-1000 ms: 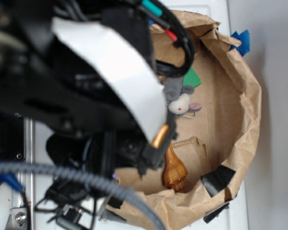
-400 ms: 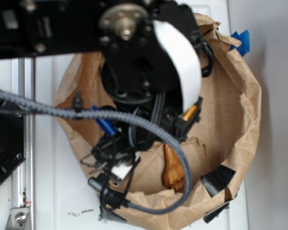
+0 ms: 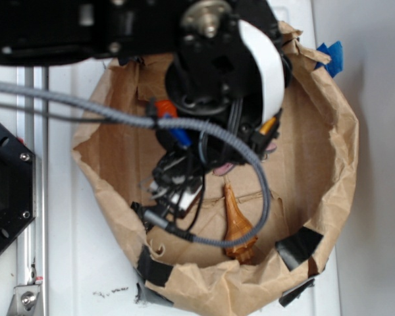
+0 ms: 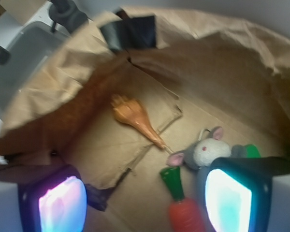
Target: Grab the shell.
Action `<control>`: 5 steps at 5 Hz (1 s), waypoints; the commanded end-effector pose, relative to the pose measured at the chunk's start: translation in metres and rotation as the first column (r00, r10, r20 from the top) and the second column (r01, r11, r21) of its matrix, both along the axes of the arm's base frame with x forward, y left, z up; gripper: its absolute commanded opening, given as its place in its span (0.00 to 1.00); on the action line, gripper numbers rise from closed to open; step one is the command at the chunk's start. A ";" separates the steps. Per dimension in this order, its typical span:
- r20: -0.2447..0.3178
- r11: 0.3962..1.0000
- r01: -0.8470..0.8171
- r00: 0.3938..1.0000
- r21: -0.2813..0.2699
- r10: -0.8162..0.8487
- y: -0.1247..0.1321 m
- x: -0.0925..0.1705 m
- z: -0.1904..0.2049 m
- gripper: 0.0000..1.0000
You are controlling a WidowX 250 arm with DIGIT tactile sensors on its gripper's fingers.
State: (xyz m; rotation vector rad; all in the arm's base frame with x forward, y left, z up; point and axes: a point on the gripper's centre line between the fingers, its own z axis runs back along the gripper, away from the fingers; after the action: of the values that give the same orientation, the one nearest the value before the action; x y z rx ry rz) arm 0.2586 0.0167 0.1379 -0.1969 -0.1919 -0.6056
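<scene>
The shell (image 3: 237,228) is glossy amber-brown and lies on the brown paper floor near the front wall of the bag, thin point toward the middle. In the wrist view the shell (image 4: 134,116) lies ahead of my gripper (image 4: 145,205) and a little left, well apart from it. The gripper is open, its two lit pads (image 4: 63,207) wide apart with the orange carrot between them. In the exterior view my black arm (image 3: 217,79) hangs over the bag's middle and hides the jaws.
An orange carrot (image 4: 184,215) with a green stem lies just inside the right finger. A grey and white toy mouse (image 4: 208,151) lies beyond it, a green object (image 4: 252,151) beside that. The crumpled paper bag wall (image 3: 339,151), with black tape patches (image 3: 297,246), rings everything.
My arm has swung from the left to over the bag's middle, and it now covers the toy mouse. The shell has not moved.
</scene>
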 end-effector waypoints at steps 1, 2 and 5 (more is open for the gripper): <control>0.022 0.996 0.046 0.999 0.080 -0.048 -0.011 0.009 -0.029 1.00; 0.028 0.988 0.122 0.992 0.091 -0.125 -0.028 0.019 -0.050 1.00; 0.079 0.936 0.346 0.933 0.070 -0.350 -0.068 0.028 -0.086 1.00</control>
State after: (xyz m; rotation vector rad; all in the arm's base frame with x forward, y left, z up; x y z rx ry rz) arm 0.2882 -0.0396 0.0384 -0.1687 -0.1906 -0.9389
